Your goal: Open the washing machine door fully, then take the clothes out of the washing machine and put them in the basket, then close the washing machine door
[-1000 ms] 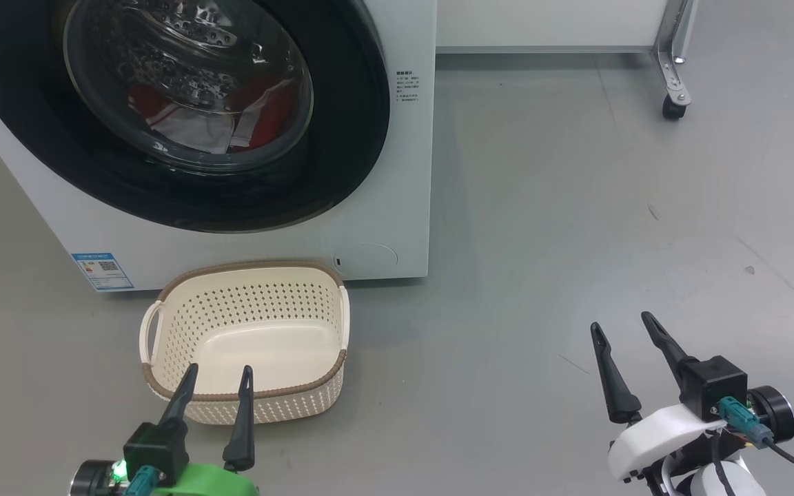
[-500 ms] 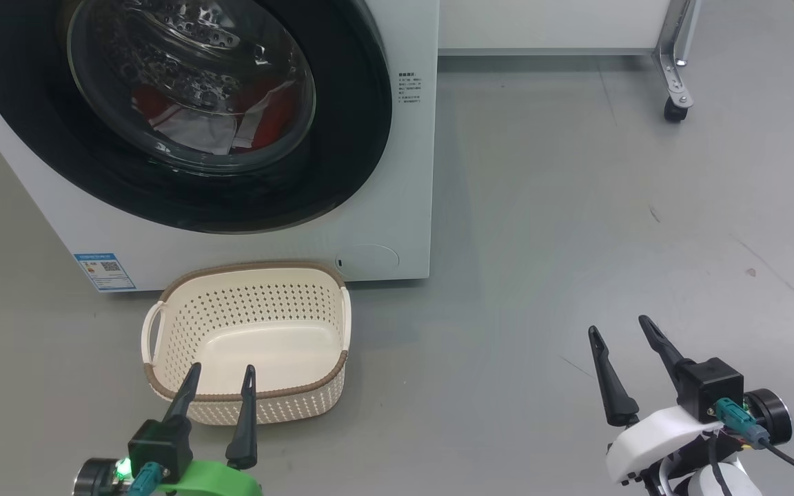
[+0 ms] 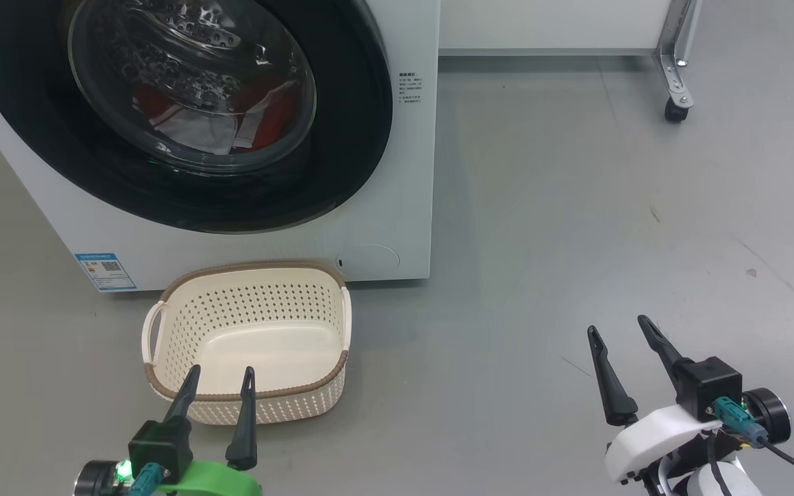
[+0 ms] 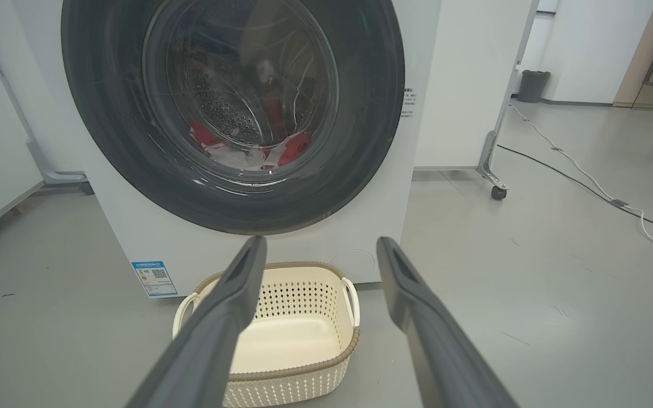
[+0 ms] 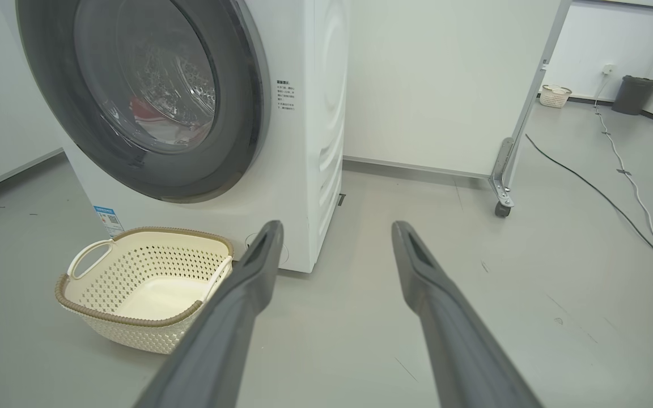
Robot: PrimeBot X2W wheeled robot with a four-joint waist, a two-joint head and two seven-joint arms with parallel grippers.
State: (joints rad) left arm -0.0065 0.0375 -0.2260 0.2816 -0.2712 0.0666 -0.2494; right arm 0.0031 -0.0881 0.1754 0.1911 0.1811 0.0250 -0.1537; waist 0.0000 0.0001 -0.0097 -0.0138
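Head view: washing machine door (image 3: 190, 69) kept shut, upper left of frame; clothes (image 3: 262, 124) seen behind glass. Basket (image 3: 252, 265) set lower left under door for short drop. Left gripper (image 3: 222, 369), right gripper (image 3: 615, 324) spread wide at bottom corners, nothing held.

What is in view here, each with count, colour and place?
washing machine: one, white, on floor, back left.
washing machine door: one, black rim, clear glass, shut.
clothes: red and white, count unclear, inside machine behind glass.
baskets: two, cream; one with brown rim, empty, before machine, one far back right by bin.
sticker: one, blue, machine's lower left front.
castor: one, black, back right.
bin: one, dark grey, far back right.
cables: two, black and white, right.
left gripper: one, dark fingers, open, in front of basket.
right gripper: one, dark fingers, open, over floor.
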